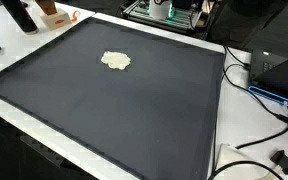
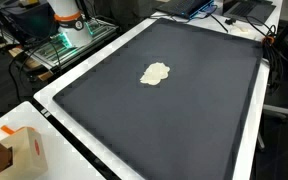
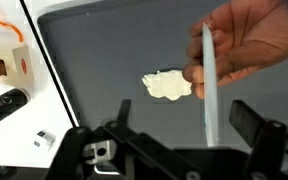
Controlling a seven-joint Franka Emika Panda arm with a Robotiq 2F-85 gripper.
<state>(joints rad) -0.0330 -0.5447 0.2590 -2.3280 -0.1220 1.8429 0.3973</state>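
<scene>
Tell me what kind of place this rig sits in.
Probably a robotics lab bench: loose cables, green-lit electronics, and a dark work mat covering a white table.

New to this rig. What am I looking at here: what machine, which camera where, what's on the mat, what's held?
It is a robot arm with a two-finger gripper, open and empty. Two pictures come from cameras standing outside the robot, looking down on a dark mat. The third comes from a camera on the wrist, so the gripper's fingers frame its bottom edge. On the mat lies one pale crumpled lump. In the wrist view only, a person's hand holds a thin white stick.
</scene>
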